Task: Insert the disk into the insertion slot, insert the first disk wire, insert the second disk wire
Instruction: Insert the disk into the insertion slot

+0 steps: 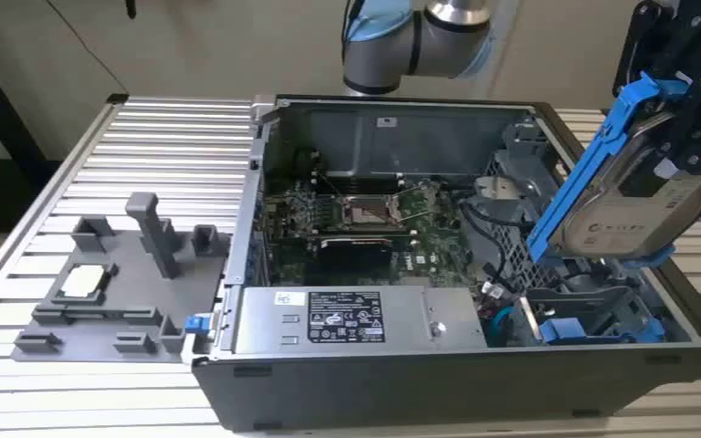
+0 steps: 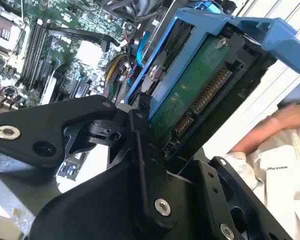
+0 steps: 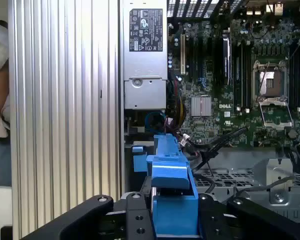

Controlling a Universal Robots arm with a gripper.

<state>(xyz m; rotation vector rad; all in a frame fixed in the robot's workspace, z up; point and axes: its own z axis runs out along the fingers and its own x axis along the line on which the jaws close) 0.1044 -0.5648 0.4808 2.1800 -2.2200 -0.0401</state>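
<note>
exterior view: hand [image 1: 688, 151] tight around the tilted disk [image 1: 624, 214], above the insertion slot [image 1: 570, 303]

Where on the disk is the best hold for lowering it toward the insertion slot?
Likely as the gripper has it: pinched across the disk's two broad flat faces near its upper end, from above. That leaves the tilted lower end free for the insertion slot.

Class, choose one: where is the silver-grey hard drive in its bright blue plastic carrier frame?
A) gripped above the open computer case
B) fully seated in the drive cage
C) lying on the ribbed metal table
A: the black gripper holds the silver-grey hard drive tilted in the air above the open dark grey computer case.
</note>
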